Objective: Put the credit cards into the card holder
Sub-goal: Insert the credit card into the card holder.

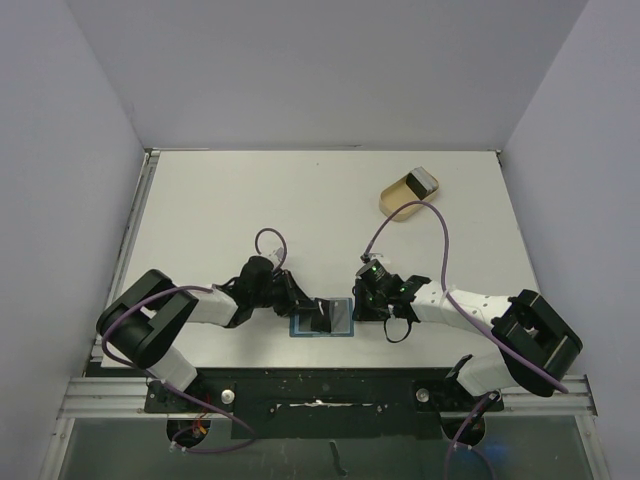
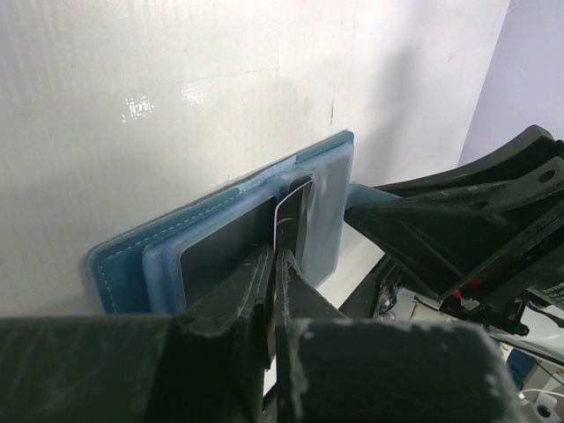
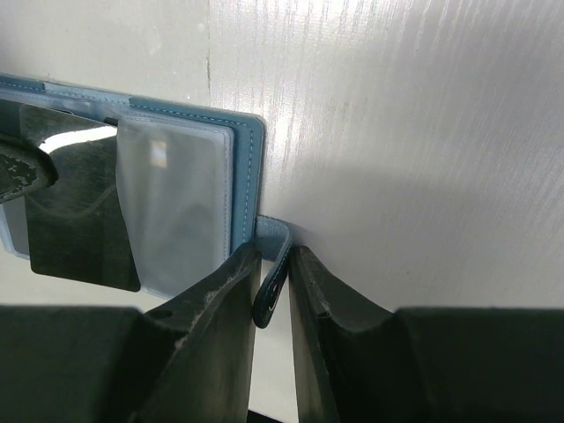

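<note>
One card [image 3: 79,211], partly hidden, sits pinched in left gripper [image 2: 275,264]; right gripper [image 3: 273,256] clamps card holder's [image 3: 248,167] tab [image 3: 273,286].

Soft blue bifold wallet [image 3: 248,159] lies open at the table's [image 1: 230,210] front edge, thin card [image 3: 75,211] on it; tan oval dish [image 1: 398,202] behind-right.

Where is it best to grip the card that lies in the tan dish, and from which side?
Probably by its far edge, coming from above: the credit card seems propped on the far right rim of the tan dish, so that edge stands free for fingers, while its near edge sits low inside.
</note>
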Available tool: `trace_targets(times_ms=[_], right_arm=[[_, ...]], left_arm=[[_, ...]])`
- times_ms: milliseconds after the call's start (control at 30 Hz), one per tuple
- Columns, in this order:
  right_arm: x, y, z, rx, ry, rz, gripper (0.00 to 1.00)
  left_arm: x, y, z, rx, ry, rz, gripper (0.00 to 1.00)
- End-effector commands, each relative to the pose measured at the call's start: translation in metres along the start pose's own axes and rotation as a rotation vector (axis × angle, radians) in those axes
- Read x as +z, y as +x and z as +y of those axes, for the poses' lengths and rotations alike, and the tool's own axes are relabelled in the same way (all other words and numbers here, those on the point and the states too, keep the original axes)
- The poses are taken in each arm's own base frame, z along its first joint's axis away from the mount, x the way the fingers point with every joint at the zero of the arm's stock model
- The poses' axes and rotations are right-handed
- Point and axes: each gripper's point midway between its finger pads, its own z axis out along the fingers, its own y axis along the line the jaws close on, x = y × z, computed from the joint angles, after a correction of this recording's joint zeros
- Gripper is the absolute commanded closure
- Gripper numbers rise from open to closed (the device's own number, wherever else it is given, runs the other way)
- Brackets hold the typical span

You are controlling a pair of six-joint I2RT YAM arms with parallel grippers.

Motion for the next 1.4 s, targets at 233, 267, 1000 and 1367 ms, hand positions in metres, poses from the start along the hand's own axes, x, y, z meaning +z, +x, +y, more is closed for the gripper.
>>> trace_targets(times_ms=[233,267,1000,1367], right_arm=[[-0.001,-0.003,0.005,0.010,-0.010,-0.024,0.78],[-0.001,-0.003,0.004,0.011,-0.010,-0.025,0.78],[-0.001,-0.004,0.005,0.006,-0.001,-0.023,0.79],[-0.003,-0.005,0.004,0.009,0.006,-0.027,0.79]], left_arm=[[-0.004,-0.004,0.005,0.190,-0.069,0.005,1.00],[-0.004,-0.003,0.005,0.198,-0.071,0.008,1.00],[0.003,0.002,0.011,0.245,-0.089,0.082,1.00],[-0.001,0.010,0.026,0.220,-0.153,0.133,1.00]])
